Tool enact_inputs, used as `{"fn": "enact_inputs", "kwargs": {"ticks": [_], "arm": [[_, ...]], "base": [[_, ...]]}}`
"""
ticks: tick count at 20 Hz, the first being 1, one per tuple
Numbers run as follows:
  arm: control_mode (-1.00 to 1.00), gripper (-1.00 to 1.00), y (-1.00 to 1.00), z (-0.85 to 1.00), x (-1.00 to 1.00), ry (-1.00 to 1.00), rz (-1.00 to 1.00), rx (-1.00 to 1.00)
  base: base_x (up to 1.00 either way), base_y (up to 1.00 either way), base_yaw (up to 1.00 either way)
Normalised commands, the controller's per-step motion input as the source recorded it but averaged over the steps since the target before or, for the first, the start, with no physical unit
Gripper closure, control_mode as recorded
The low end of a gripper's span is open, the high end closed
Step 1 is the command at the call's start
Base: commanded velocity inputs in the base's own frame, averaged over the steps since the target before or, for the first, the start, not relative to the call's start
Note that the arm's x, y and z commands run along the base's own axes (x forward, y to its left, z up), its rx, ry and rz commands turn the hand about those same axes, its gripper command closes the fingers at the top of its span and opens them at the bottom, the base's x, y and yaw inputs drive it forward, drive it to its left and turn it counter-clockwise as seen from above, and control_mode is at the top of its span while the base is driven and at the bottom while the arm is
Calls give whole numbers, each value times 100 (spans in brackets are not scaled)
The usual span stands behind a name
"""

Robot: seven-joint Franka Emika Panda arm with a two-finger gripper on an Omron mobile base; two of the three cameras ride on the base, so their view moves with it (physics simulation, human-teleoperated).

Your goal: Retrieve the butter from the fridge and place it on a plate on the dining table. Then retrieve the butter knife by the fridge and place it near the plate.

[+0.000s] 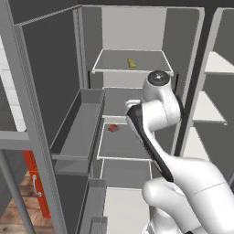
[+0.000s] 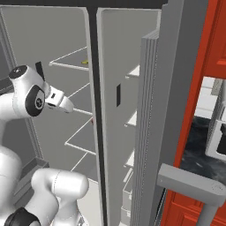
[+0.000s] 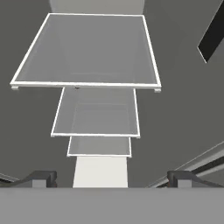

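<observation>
The fridge (image 1: 50,91) stands open, door bins (image 1: 80,132) on its left door. In the left base view, one butter (image 1: 131,62) stick lies on the top shelf (image 1: 132,61); one reddish lump (image 1: 113,128) sits two shelves lower. The hand view shows three shelves stacked below the gripper (image 3: 111,177), whose fingers (image 3: 43,178) are spread wide, holding nothing, well apart from the butter.

I see the fridge (image 1: 59,91) in smooth matt grey, its shelves (image 3: 87,52) faintly glossy, and the butter (image 1: 131,62) matt yellow.
</observation>
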Motion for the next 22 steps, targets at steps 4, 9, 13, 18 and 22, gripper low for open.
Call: {"fn": "enact_inputs", "kwargs": {"ticks": [4,9,13,18,22], "arm": [[-100,-100,-2,64,15,0,0,17],[-100,-100,0,76,16,-3,-1,3],[-100,-100,0,59,36,-2,-1,-2],[-100,-100,0,52,23,-13,0,-1],[-100,-100,0,28,28,-15,-1,-13]], "base": [[0,0,0],[0,0,0],[0,0,0],[0,0,0],[0,0,0]]}}
